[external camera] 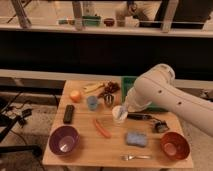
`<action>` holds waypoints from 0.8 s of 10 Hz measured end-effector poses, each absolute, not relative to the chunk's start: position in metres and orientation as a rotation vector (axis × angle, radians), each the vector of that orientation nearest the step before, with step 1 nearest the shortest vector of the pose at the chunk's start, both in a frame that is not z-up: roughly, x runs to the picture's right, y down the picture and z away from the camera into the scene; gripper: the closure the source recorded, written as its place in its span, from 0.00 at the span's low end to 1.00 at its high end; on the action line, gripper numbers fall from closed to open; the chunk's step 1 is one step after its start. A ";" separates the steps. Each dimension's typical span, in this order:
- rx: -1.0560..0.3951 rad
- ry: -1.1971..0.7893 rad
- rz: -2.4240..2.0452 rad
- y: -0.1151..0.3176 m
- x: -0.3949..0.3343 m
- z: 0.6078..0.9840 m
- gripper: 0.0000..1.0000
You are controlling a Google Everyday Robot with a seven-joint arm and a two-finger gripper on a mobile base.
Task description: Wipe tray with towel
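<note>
My end effector (120, 114) hung above table (85, 147), just left of tray (127, 83), clamped on towel (119, 116). Towel looked soft, light, limp; pinched at bunched top, tail dangling.

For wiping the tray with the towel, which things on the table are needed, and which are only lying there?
Needed:
- green tray, far side, mostly hidden behind the arm
- pale towel, held in the shut gripper near the table's middle

Only lying there:
- purple bowl
- brown bowl
- blue sponge
- fork
- carrot
- orange
- blue cup
- black remote
</note>
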State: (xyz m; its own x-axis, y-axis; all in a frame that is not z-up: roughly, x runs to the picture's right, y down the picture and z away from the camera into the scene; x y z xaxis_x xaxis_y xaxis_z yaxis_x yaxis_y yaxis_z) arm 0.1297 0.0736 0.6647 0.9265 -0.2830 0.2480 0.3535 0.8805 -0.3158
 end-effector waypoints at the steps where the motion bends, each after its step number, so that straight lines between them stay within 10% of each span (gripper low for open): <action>1: -0.361 -0.186 -0.317 0.069 0.139 0.668 0.97; 8: -0.299 -0.079 -0.225 0.018 0.213 0.699 0.97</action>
State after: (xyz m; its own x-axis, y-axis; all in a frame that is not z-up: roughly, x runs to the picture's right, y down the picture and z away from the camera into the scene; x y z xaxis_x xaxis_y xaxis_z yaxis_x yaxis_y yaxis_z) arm 0.2131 0.0180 0.6987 0.9720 -0.2077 0.1102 0.2310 0.9309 -0.2830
